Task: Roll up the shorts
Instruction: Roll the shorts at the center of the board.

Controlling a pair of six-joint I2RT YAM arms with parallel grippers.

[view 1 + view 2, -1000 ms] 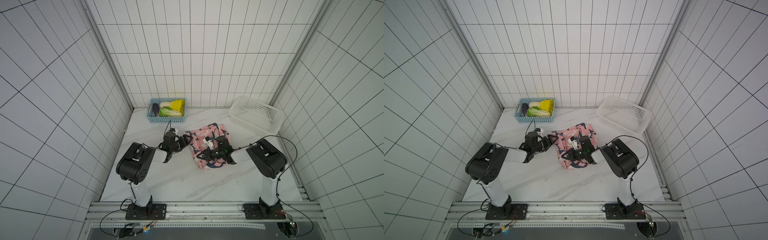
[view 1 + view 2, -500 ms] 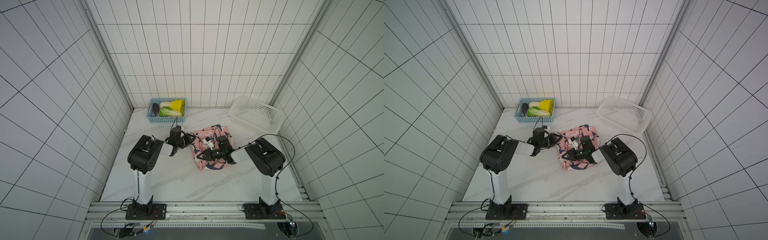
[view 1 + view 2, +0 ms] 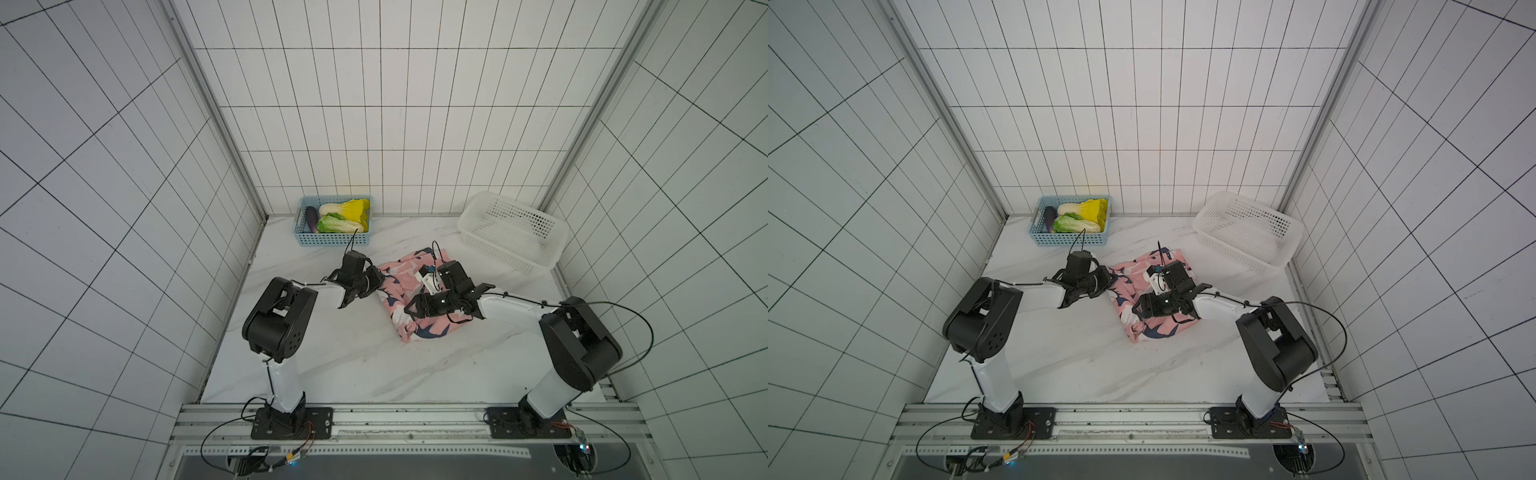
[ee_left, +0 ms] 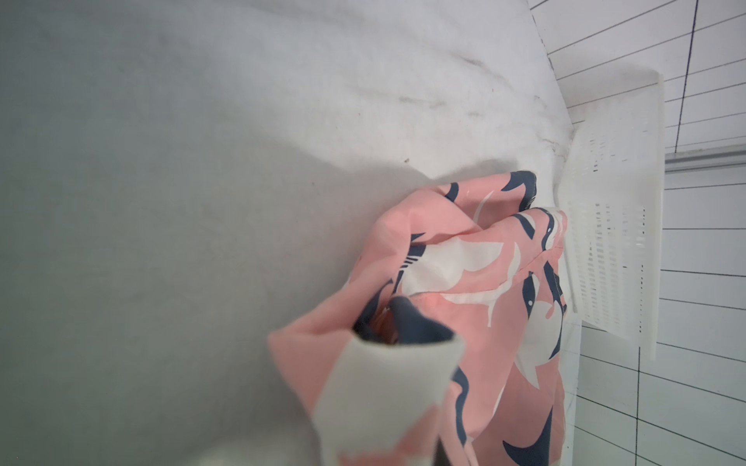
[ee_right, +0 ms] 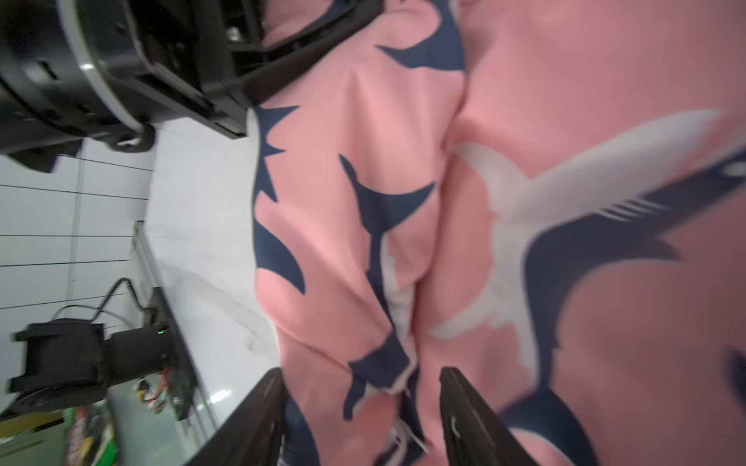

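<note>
Tiled walls (image 3: 395,124) enclose marble table (image 3: 332,365); shorts (image 3: 428,330) central, blue basket (image 3: 332,239) and white basket (image 3: 498,249) rearward, front open. Left gripper (image 3: 379,286) pinches shorts; right gripper (image 5: 361,373) spread.

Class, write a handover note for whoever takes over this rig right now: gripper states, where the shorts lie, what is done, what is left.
Left gripper: shut on the left edge of the shorts.
Right gripper: open, jaws apart just over the fabric.
Shorts: bunched on the table, between the two arms.
Done: fabric gathered and loosely folded.
Left: no tidy roll yet, so the rolling remains.
</note>
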